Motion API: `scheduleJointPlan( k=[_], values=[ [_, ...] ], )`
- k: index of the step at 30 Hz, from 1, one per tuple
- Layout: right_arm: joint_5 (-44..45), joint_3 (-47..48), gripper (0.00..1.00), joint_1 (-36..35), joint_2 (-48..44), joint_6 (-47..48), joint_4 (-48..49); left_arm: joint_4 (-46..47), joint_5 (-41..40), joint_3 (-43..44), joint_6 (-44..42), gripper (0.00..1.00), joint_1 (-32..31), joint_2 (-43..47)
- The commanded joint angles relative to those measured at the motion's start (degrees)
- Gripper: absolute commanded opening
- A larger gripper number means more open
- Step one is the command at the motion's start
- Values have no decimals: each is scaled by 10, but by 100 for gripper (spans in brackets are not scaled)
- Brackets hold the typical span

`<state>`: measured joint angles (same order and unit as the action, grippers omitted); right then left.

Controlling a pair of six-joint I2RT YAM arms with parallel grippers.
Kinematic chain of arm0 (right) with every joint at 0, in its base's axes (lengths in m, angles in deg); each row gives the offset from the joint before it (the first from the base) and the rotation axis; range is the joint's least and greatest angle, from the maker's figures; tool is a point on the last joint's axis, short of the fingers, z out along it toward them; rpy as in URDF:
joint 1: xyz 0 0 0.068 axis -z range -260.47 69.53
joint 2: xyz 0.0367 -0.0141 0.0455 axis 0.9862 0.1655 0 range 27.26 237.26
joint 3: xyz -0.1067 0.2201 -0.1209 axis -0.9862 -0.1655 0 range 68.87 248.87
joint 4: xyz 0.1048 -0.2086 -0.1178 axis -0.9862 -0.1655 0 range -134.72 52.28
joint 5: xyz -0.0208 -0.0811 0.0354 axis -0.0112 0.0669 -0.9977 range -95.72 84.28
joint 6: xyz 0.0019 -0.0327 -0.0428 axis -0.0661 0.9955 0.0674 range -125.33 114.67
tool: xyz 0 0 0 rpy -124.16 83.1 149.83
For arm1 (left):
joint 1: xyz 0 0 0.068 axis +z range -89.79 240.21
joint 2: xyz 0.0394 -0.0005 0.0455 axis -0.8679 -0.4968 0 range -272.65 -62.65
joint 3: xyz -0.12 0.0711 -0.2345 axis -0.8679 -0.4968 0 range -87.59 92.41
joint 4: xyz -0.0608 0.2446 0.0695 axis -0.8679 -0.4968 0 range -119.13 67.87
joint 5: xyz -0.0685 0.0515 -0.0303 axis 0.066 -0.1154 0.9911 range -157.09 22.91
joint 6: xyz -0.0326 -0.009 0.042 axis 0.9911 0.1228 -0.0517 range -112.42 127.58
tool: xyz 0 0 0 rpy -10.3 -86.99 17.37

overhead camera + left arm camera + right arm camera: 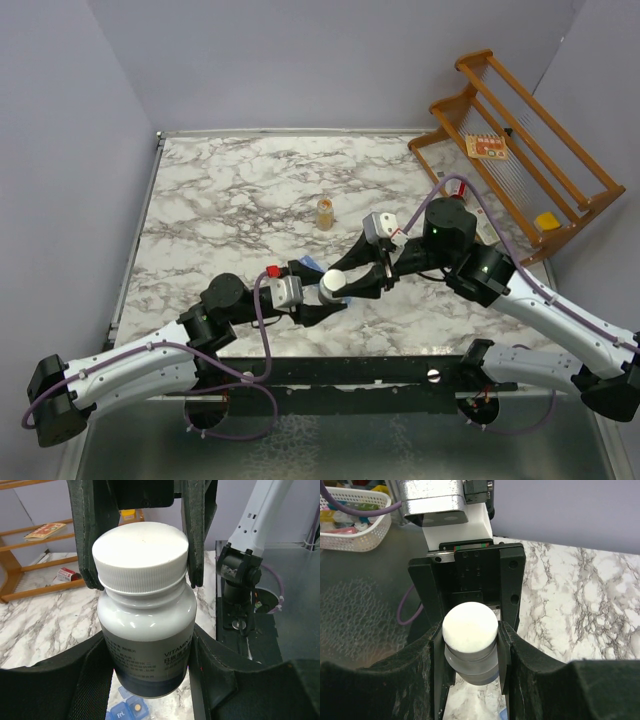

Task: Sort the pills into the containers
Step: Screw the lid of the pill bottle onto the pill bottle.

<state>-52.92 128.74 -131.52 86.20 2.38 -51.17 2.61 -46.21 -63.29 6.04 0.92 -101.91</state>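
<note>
Left wrist view: left pincer (pixel 147 650) is clamping the body of the vitamin bottle (pixel 145 630), which is hanging above the worktop (pixel 40 625). Right pincer (pixel 470 630) is gripping its white cap (pixel 141 550) from the far side. Cap is sitting fully on, so I'm judging the arms are only getting the bottle open, with no pouring yet.

Just under the bottle a corner of the blue pill containers (pixel 120 711) is peeking out, with one small yellowish pill (pixel 136 707) lying in a compartment. Bottle and fingers are hiding the other compartments, so their fill is impossible to tell. Most of the sorting is looking left to do.

Farther back the amber bottle (pixel 326 211) is standing alone, too small to tell if it is capped. Wooden rack (pixel 520 140) is sitting at the far right corner.
</note>
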Motion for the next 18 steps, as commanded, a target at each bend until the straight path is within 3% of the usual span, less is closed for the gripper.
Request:
scheduleJointPlan(
  k=[1, 18],
  values=[
    [32, -25, 35, -1, 11, -16, -28, 85, -40, 26, -22, 0, 0, 14],
    [128, -42, 34, -1, 19, -17, -5, 91, -86, 29, -38, 0, 0, 0]
  ],
)
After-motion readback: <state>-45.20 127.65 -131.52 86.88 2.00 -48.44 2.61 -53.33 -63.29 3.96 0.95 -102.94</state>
